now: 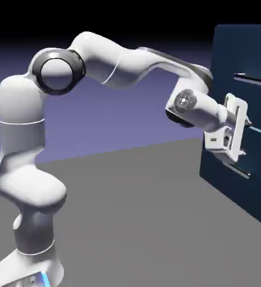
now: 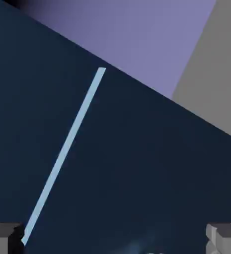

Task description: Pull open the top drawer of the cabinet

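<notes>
Navy cabinet (image 1: 239, 134) at frame right on the grey counter (image 1: 143, 213), top drawer (image 1: 246, 61) upper right, shut, pincer (image 1: 244, 129) spread wide, empty, facing the pale seam (image 2: 62, 156) below its handle (image 1: 250, 78), lower handle (image 1: 237, 170) beneath.

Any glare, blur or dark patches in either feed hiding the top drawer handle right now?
Exterior view: sharp, no glare; the handle reads clearly on the dark cabinet, above the gripper. Hand view: sharp but no handle in frame, only dark front and the pale seam.

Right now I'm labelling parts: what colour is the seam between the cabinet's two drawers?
Pale light blue; the seam shows best in the hand view.
</notes>
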Controlling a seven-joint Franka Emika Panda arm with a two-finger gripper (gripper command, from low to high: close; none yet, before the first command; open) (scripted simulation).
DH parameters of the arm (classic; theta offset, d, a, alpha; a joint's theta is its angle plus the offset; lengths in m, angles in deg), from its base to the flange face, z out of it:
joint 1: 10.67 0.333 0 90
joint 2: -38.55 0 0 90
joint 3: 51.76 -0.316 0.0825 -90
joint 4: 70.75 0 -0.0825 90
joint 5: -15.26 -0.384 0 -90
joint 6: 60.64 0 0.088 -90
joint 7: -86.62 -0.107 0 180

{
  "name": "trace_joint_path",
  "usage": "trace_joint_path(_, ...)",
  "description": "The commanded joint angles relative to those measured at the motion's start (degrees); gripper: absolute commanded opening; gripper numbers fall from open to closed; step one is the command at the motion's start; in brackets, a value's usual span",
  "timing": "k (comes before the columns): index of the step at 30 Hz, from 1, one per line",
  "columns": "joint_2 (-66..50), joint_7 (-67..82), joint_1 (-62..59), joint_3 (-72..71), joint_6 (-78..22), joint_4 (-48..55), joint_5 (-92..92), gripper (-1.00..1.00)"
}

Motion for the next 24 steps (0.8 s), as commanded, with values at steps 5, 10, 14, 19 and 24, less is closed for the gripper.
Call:
trace_joint_path(5,-5.47,2.49,4.63,5.35,-0.11,6.5,-12.46,0.0)
trace_joint_path(10,-10.94,4.99,9.29,10.7,-0.21,13.01,-24.92,0.0)
trace_joint_path(14,-15.32,6.98,13.01,14.98,-0.3,18.21,-34.89,0.0)
trace_joint_path(19,-20.79,9.48,17.66,20.33,-0.41,24.71,-47.35,0.0)
trace_joint_path(24,-26.26,11.97,22.31,25.68,-0.52,31.21,-59.81,0.0)
